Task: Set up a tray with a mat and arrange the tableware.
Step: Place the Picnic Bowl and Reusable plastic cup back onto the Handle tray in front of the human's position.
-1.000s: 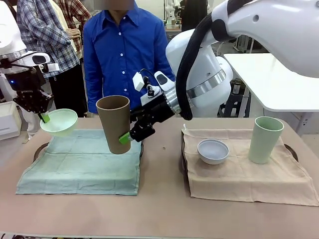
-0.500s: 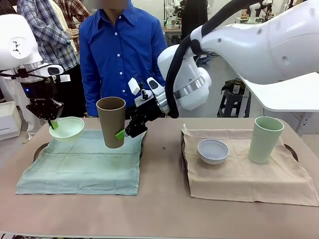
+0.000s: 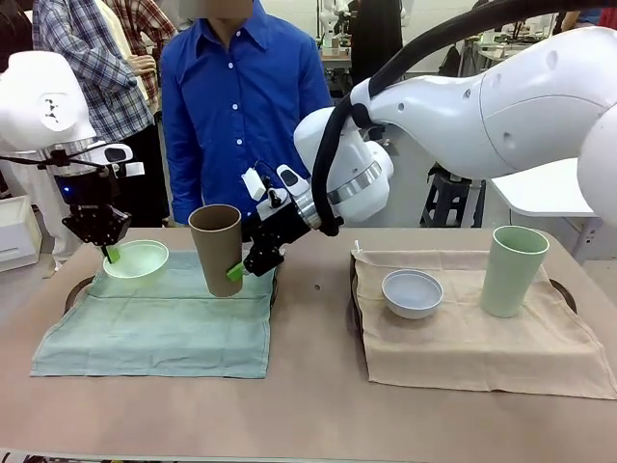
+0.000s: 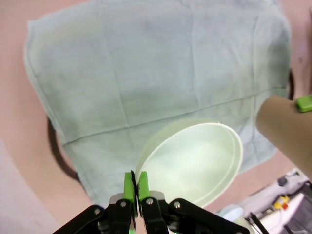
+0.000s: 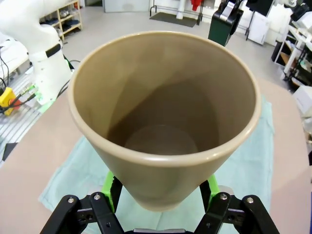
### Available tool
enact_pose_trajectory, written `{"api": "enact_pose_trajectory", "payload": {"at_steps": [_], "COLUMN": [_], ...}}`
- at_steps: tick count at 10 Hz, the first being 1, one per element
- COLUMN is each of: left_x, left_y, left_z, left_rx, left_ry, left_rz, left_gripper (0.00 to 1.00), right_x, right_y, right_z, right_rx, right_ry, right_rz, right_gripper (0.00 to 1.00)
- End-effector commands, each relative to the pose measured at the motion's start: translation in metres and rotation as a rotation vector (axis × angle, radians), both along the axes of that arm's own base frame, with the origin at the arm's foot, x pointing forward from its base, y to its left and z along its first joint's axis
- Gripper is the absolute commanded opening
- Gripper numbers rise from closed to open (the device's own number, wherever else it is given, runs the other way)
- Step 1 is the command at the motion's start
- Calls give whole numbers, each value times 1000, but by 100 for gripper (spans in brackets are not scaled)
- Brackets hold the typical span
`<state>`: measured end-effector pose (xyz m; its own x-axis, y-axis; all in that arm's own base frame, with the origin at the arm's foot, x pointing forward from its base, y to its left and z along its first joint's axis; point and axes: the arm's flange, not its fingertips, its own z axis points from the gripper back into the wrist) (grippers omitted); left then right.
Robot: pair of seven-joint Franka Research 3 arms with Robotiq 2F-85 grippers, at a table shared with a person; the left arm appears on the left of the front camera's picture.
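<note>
Left gripper [image 3: 112, 255] in the front view pinches the left rim of the mint green bowl [image 3: 137, 258], which sits low over the far left corner of the pale green mat [image 3: 159, 323]; whether the bowl touches the cloth cannot be told. Right gripper [image 3: 238, 271], reaching across the middle, clamps the lower side of the tan-brown cup [image 3: 218, 249], which is tilted with its mouth up and its base at the far right edge of that mat. A dark tray [image 3: 74, 289] rim peeks out from under the green mat. On the beige mat [image 3: 472, 338] at the right stand the white bowl [image 3: 412, 292] and, well apart from it, the upright pale green cup [image 3: 514, 271]. A person in a blue shirt [image 3: 236, 96] stands across the table [image 3: 318, 405]. From the left wrist view, the left gripper [image 4: 135, 187] has its green pads pressed on the rim of the mint green bowl [image 4: 195, 161], with the green mat [image 4: 146, 73] spread below and the tan-brown cup [image 4: 285, 124] at the right edge. From the right wrist view, the right gripper [image 5: 161, 195] grips the tan-brown cup [image 5: 163, 117] between its green pads, the cup's open mouth facing the camera and the green mat [image 5: 243, 161] beneath it.
</note>
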<state>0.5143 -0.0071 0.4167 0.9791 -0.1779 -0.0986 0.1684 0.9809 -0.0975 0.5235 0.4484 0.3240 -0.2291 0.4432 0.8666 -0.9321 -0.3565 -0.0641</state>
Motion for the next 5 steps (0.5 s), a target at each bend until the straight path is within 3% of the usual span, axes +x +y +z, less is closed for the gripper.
{"api": "enact_pose_trajectory", "payload": {"at_steps": [1,3,5], "left_x": [8,13,13], "left_y": [2,4,2], "left_z": [-11,-22,-33], "left_rx": [-44,-48,-34], "left_ry": [-34,-60,-32], "left_rz": [-10,18,19], "left_gripper": [4,4,4], "right_x": [11,19,19], "right_y": [4,1,2], "right_z": [-15,-30,-34], "right_rx": [-34,-61,-67], "right_ry": [-16,33,51], "right_rz": [-19,-105,-125], "right_gripper": [79,79,79]}}
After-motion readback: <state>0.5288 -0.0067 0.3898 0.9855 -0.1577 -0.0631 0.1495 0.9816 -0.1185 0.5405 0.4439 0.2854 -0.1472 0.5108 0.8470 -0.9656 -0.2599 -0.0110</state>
